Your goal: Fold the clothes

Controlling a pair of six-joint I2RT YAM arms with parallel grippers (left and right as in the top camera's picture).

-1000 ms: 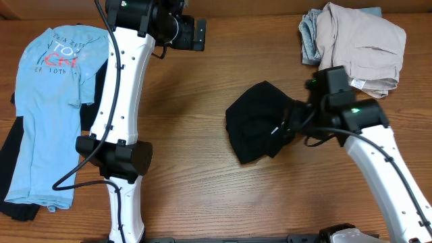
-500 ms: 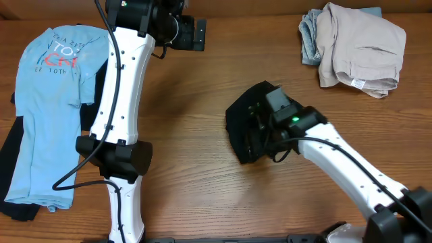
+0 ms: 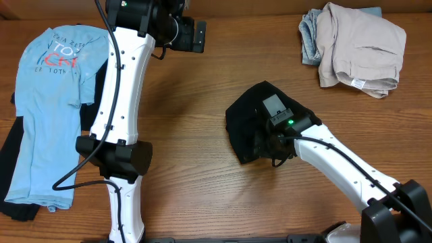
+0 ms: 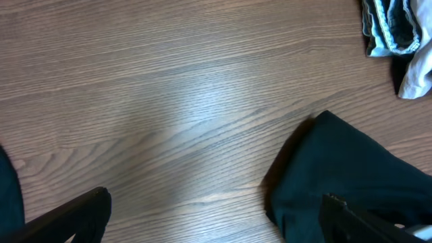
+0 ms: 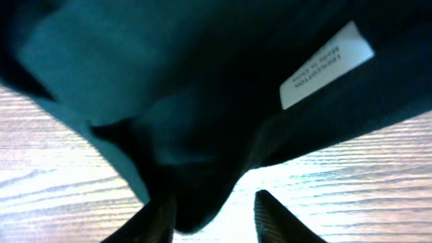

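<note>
Black T-shirt (image 3: 251, 125) is a crumpled lump on the desk (image 3: 189, 175), centre-right of the overhead frame, nowhere near flat. Light blue T-shirt (image 3: 47, 101) lies spread at the left edge over some darker cloth. A beige/denim pile (image 3: 358, 47) sits upper right, well apart from both.

Right claw (image 5: 216, 210) is down in the lump. Its wrist view shows the two fingers apart with a hanging fold of black cloth between them. Bare desk shows between that fold and one finger, so I read it as not pinched yet. White neck label (image 5: 325, 64) is upper right in that view, so the collar is close by.

Left claw (image 4: 216, 219) is wide open with nothing in it, parked over bare desk at the upper left of the overhead frame, black cloth only at the lower right and the left edge of its own view.

My read of the step: get a hold on the black shirt to spread it out before any fold.
- Close on one edge or a thin fold, not the whole wad, or it lifts as a ball.
- Use the label as a landmark and go for the collar or shoulder seam.
- Confirm cloth on both pads before lifting.
- Pull towards the bare wood at frame centre.
- Bring the left claw in for the opposite shoulder.
</note>
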